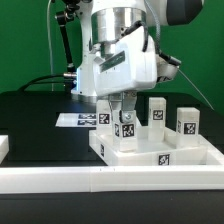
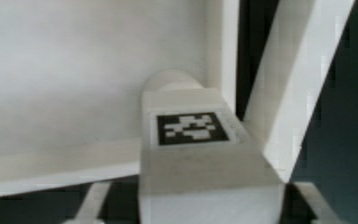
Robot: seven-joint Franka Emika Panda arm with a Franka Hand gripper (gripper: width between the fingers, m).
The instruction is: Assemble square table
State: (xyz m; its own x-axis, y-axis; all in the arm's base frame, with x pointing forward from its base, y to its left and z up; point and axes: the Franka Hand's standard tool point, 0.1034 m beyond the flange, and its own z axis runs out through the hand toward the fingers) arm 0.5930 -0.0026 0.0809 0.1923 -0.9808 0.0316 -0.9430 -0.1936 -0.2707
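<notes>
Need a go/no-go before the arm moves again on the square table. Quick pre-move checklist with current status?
1. Leg held: the gripper is down on a tagged leg; the jaws seem closed on it. Ok.
2. Leg over the tabletop: in the exterior view it stands at the slab's near corner on the exterior view's left. Ok.
3. Leg seated in its hole: hidden. Cannot tell.
4. Leg upright: looks upright in both views. Ok.
5. Other three legs: standing on the tabletop's other corners. Ok.
6. Tabletop against the border rail: appears so. Ok.
</notes>
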